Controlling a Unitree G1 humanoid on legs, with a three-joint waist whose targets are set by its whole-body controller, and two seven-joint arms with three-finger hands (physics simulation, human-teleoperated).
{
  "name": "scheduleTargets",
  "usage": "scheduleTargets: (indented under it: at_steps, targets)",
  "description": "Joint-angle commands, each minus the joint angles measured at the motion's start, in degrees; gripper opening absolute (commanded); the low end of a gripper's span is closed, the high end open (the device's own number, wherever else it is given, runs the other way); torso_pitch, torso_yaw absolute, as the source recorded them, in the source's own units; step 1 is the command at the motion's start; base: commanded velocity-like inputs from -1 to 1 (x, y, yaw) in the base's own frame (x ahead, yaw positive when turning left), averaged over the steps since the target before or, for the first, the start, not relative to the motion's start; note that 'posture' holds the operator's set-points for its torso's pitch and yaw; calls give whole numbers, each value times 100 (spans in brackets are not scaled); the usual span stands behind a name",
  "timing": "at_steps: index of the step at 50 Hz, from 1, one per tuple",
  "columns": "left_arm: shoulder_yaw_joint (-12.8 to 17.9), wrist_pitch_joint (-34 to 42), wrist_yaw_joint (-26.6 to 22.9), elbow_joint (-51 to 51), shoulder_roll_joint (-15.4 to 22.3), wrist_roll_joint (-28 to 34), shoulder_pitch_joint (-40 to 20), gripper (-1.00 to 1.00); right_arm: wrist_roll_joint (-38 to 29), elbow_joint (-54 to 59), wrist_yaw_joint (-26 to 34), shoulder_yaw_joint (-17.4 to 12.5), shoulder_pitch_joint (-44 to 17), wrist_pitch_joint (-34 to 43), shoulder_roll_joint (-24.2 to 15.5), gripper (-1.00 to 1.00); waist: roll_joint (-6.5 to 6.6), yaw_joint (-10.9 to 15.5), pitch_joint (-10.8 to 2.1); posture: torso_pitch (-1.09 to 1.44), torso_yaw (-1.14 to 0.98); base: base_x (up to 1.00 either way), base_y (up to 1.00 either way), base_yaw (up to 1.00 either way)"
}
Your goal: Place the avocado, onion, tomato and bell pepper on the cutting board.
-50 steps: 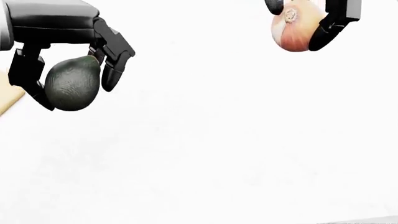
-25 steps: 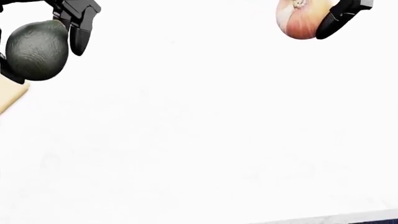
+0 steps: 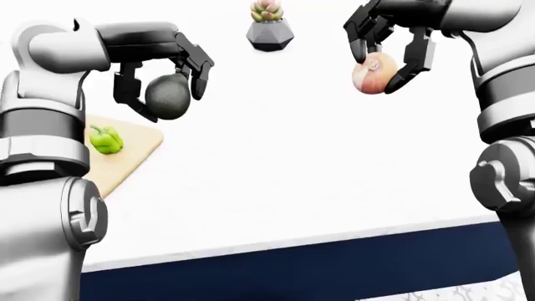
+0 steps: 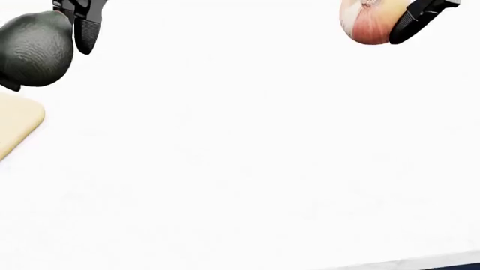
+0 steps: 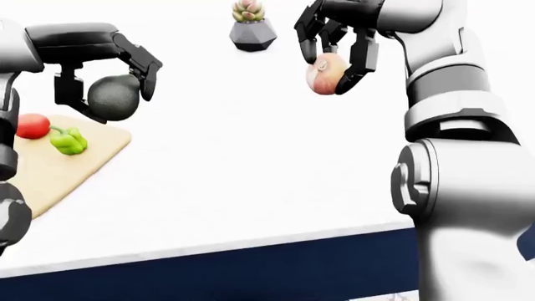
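Observation:
My left hand [image 3: 163, 84] is shut on a dark green avocado [image 3: 167, 95], held in the air just right of the wooden cutting board [image 5: 58, 172]. A green bell pepper [image 5: 68, 140] and a red tomato [image 5: 32, 126] lie on that board. High on the right, my right hand [image 3: 389, 53] is shut on a pinkish onion [image 3: 373, 73] above the white counter [image 3: 276, 169]. In the head view only the avocado [image 4: 34, 53], the onion [image 4: 369, 21] and a board corner [image 4: 16, 126] show.
A potted succulent [image 3: 269, 25] in a grey faceted pot stands at the top of the counter, between my two hands. The counter's near edge [image 3: 293, 241] drops to a dark blue cabinet face at the bottom of the eye views.
In the head view the avocado and left hand have moved left and up toward the board. The onion has risen slightly and drifted right. The board corner shows more.

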Motion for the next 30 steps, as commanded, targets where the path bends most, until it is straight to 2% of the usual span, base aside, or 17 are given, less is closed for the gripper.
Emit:
scheduleTargets:
  at_steps: [1,3,5,6,7,8,10,14,19,21,22,23,24,25,27,30]
  targets:
    - [147,17,112,-167,175,-129,-249,-100,155,-269,-101,-66,-292,-66,9,-100,-84,100,-230,0,0,0,20,0]
    - [164,45,70,-166,207,-157,-287,-100,162,-285,-93,-61,-276,-79,15,-100,-6,115,-209,0,0,0,19,0]
    - [186,93,31,-185,226,-199,-337,-100,175,-295,-61,-62,-305,-53,24,-100,150,97,-155,0,0,0,19,0]
    - [185,95,27,-195,234,-202,-337,-100,174,-299,-58,-57,-315,-54,24,-100,266,80,-153,0,0,0,19,0]
    - [185,94,25,-199,238,-207,-339,-100,177,-298,-47,-56,-328,-45,23,-100,452,61,-195,0,0,0,19,0]
    - [182,93,31,-197,242,-203,-341,-100,178,-300,-49,-55,-331,-46,25,-100,445,38,-217,0,0,0,19,0]
    - [177,91,32,-188,245,-201,-345,-100,182,-299,-43,-54,-330,-42,27,-100,449,42,-180,0,0,0,20,0]
    - [169,100,29,-179,247,-196,-368,-100,207,-308,-8,-62,-321,-25,32,-100,191,47,-153,0,0,0,20,0]
    - [180,117,-15,-178,272,-221,-405,-100,214,-325,44,-51,-340,-23,25,-100,-46,35,-128,0,0,0,20,0]
    - [185,120,-26,-167,295,-227,-439,-100,230,-338,75,-54,-358,-5,42,-100,-228,55,-148,0,0,0,21,0]
    - [186,125,-26,-170,295,-230,-442,-100,231,-341,75,-52,-359,-6,46,-100,-392,71,-190,0,0,0,20,0]
    - [185,123,-30,-177,290,-234,-439,-100,243,-346,98,-56,-357,3,53,-100,-415,116,-231,0,0,0,20,0]
    - [182,122,-32,-185,285,-234,-438,-100,242,-352,100,-52,-350,-4,48,-100,-302,67,-179,0,0,0,21,0]
    - [183,135,-40,-193,280,-241,-449,-100,252,-350,103,-59,-357,5,44,-100,-344,95,-188,0,0,0,20,0]
    - [175,134,-42,-196,279,-233,-450,-100,256,-354,109,-58,-345,-3,31,-100,-282,102,-241,0,0,0,20,0]
    - [174,147,-50,-198,281,-233,-473,-100,269,-359,128,-61,-336,2,23,-100,-177,139,-191,0,0,0,21,0]
